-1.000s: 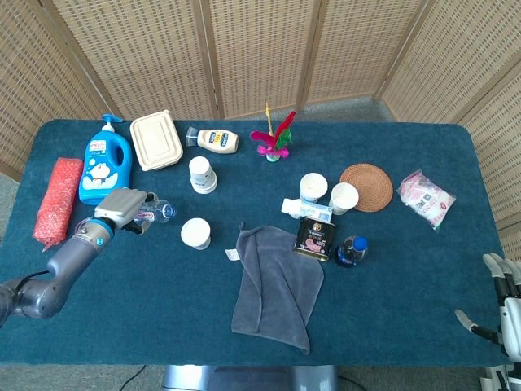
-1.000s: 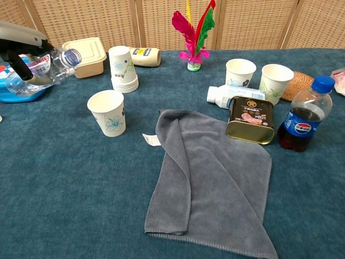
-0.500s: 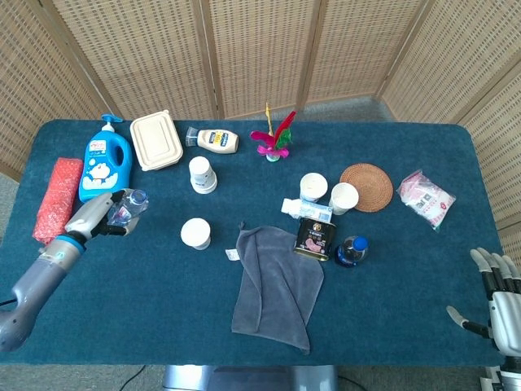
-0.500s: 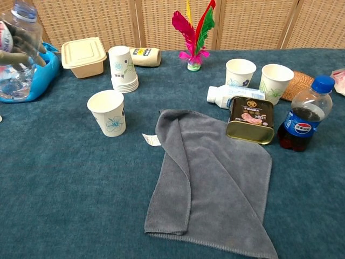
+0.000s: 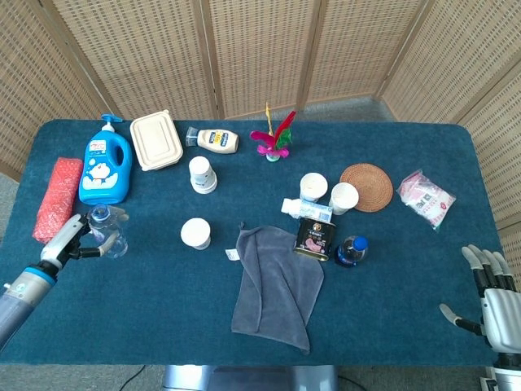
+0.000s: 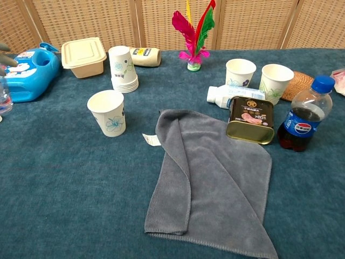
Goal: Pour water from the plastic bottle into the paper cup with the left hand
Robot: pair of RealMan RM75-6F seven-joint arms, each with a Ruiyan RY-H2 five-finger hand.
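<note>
the clear plastic water bottle (image 5: 107,231) now stands upright near the desk's (image 5: 391,309) left edge, brought back from tilting toward the white paper cup (image 5: 195,234). the left hand (image 5: 69,237) still grasps it; the right hand (image 5: 488,289) hangs released. pouring looks finished.

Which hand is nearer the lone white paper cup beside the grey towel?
Left. The left hand holds the clear plastic bottle left of the white paper cup; the right hand hangs at the table's near-right corner.
</note>
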